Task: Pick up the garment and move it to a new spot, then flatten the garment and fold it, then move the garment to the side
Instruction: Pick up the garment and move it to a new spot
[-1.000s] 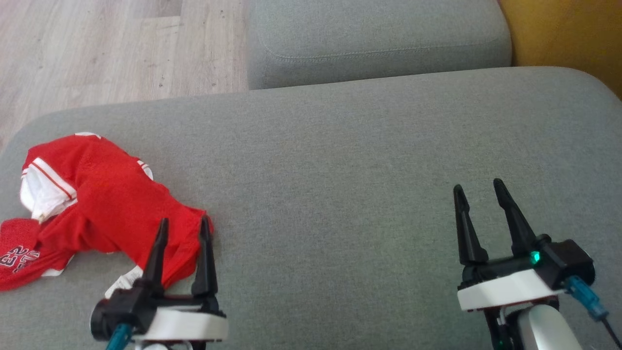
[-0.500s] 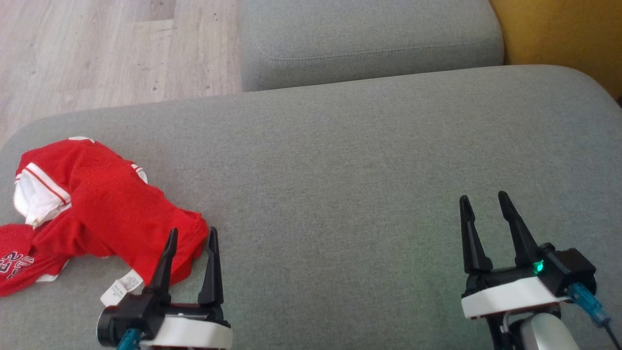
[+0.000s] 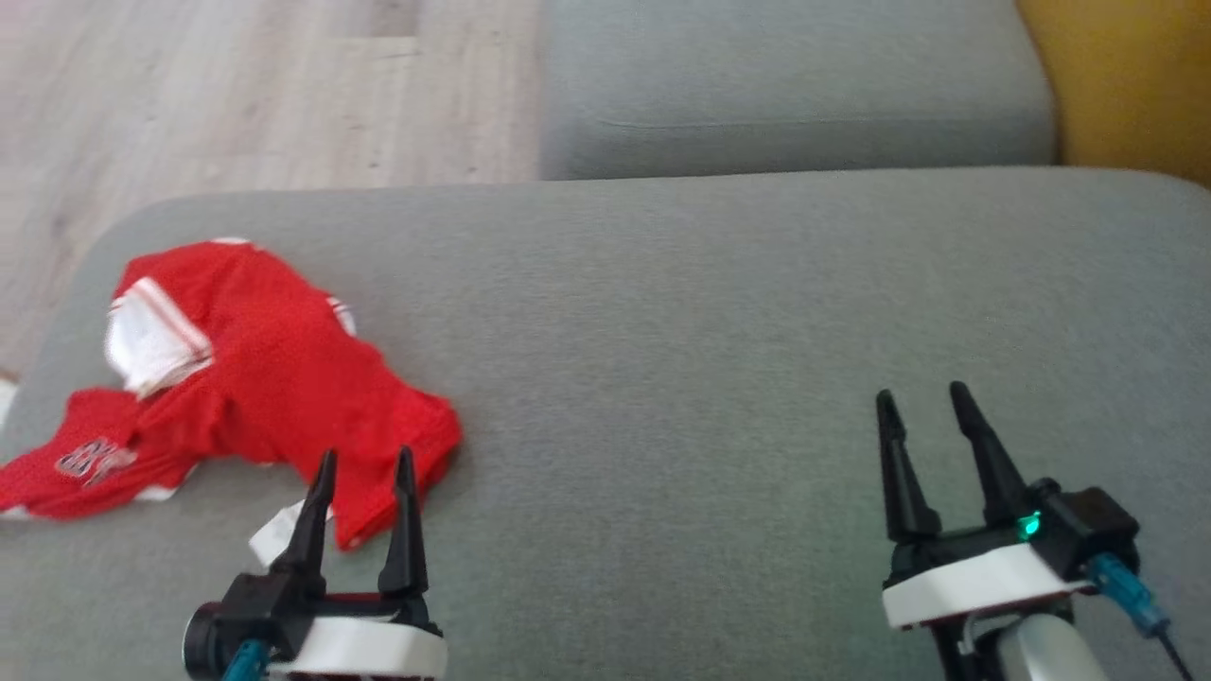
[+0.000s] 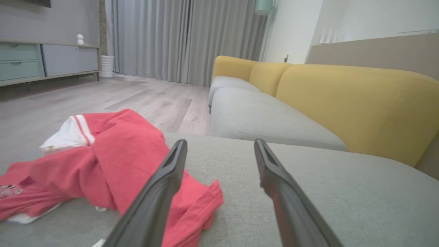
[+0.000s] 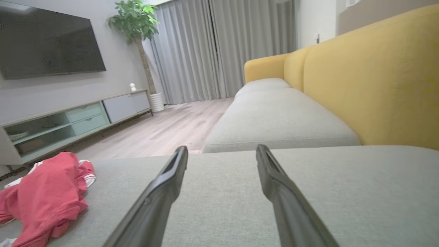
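My left gripper (image 3: 366, 454) and right gripper (image 3: 921, 391) both gape wide and empty over the grey sofa cushion (image 3: 662, 331), the crumpled red shirt (image 3: 255, 359) lying by its left edge, seemingly just under my left fingertips.

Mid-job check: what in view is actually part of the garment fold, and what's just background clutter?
Job: red garment, crumpled on the grey cushion; left gripper, open, at its near edge; right gripper, open, over bare cushion.
Background: far cushion, yellow backrest, wood floor, TV, plant.
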Controlling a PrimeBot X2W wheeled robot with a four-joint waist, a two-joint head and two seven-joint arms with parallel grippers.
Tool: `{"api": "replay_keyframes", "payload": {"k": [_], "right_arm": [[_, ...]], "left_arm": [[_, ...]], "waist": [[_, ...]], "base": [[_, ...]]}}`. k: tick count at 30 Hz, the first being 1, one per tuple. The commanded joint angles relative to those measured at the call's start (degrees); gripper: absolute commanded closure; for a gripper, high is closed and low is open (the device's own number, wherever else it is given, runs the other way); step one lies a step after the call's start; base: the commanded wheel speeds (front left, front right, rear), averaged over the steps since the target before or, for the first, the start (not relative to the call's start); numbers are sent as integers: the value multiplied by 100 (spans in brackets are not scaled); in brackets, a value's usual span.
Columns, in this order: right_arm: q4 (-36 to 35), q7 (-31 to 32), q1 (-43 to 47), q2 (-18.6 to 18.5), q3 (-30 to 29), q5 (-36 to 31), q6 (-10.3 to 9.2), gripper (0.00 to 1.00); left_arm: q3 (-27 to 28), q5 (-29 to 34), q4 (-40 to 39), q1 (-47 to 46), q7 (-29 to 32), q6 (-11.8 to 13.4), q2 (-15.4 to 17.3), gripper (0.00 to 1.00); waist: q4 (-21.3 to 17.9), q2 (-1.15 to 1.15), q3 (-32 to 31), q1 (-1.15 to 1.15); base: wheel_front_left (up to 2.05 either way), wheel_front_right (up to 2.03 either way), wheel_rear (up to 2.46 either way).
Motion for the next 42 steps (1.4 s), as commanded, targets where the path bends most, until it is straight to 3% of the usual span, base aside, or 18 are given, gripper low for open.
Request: {"api": "replay_keyframes", "payload": {"k": [1, 14, 23, 35, 38, 42], "right_arm": [[-191, -61, -139, -49, 244, 61, -4, 0], [-180, -61, -23, -49, 593, 283, -4, 0], [-164, -61, -2, -49, 654, 368, -4, 0], [-206, -61, -84, -49, 793, 316, -4, 0], [-245, -61, -222, -49, 747, 205, -4, 0], [-343, -61, -430, -49, 659, 48, -4, 0]], "left_arm": [[266, -20, -109, -166, -55, 56, -12, 0], [570, 164, -159, -67, -55, 108, -12, 0], [685, 227, -218, 43, -55, 66, -12, 0], [1088, 431, -411, -203, -55, 38, 31, 0], [1197, 552, -297, -628, -55, -70, 220, 0], [1240, 678, 246, -1578, 60, -256, 718, 0]], "waist": [[243, 0, -47, 0], [1209, 0, -176, 0], [1603, 0, -244, 0], [1377, 0, 78, 0], [1200, 0, 353, 0], [951, 0, 799, 0]], "base": [[0, 0, 0], [0, 0, 0], [0, 0, 0], [0, 0, 0], [0, 0, 0], [0, 0, 0]]}}
